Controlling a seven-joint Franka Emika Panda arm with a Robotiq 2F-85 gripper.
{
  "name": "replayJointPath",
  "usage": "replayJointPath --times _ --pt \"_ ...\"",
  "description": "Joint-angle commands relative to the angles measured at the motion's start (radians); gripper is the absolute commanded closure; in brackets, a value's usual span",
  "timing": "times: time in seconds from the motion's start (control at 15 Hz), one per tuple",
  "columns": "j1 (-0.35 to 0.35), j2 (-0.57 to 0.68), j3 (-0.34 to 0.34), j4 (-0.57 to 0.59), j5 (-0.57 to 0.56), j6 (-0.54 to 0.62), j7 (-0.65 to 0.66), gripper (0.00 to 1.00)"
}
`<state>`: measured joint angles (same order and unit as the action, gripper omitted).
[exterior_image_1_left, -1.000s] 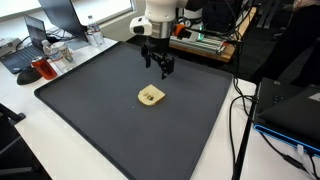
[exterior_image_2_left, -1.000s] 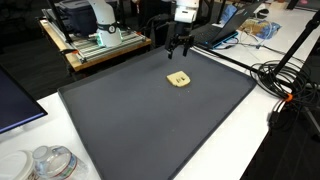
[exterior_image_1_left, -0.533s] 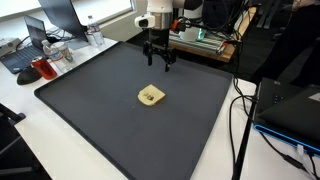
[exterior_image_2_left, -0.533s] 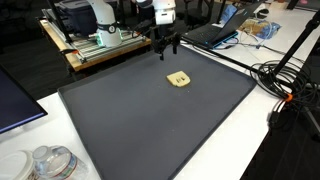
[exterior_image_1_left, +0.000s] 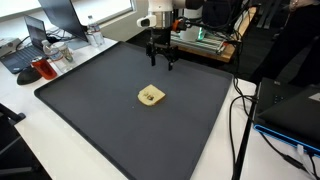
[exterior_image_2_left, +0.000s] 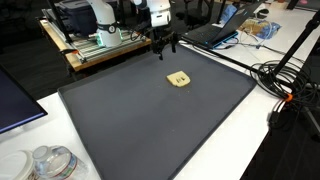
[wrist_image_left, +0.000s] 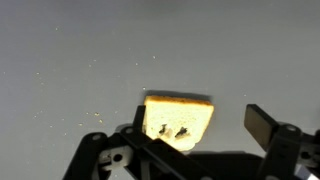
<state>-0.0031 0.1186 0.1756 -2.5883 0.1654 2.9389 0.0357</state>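
A small tan, square slice-like object (exterior_image_1_left: 151, 96) with dark marks on top lies flat on the dark grey mat (exterior_image_1_left: 100, 110); it also shows in the exterior view (exterior_image_2_left: 179, 79) and in the wrist view (wrist_image_left: 178, 118). My gripper (exterior_image_1_left: 160, 62) hangs above the mat, just behind the object, and shows too in the exterior view (exterior_image_2_left: 165, 49). In the wrist view the fingers (wrist_image_left: 200, 135) stand apart with nothing between them, and the tan object lies far below them.
A wooden bench with equipment (exterior_image_1_left: 205, 42) stands behind the mat. Laptops and clutter (exterior_image_1_left: 40, 50) sit at one side, cables (exterior_image_1_left: 240, 110) and a dark case (exterior_image_1_left: 290, 110) at the other. A plastic container (exterior_image_2_left: 45, 162) stands near the front corner.
My gripper has come down slightly and drawn back from above the tan object toward the mat's far edge. The tan object has stayed in place.
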Motion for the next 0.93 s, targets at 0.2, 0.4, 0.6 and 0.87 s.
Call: replayJointPath --times 0.2,0.4,0.6,0.87 --pt "-0.046 0.102 0.057 0.112 0.135 -0.046 -0.285 0.0" --pt "-0.095 0.158 0.087 0.18 0.16 -0.106 -0.423 0.0" --pt "-0.126 0.207 0.083 0.238 0.135 -0.169 -0.494 0.0" --pt "-0.139 0.268 0.068 0.299 0.114 -0.195 -0.51 0.0"
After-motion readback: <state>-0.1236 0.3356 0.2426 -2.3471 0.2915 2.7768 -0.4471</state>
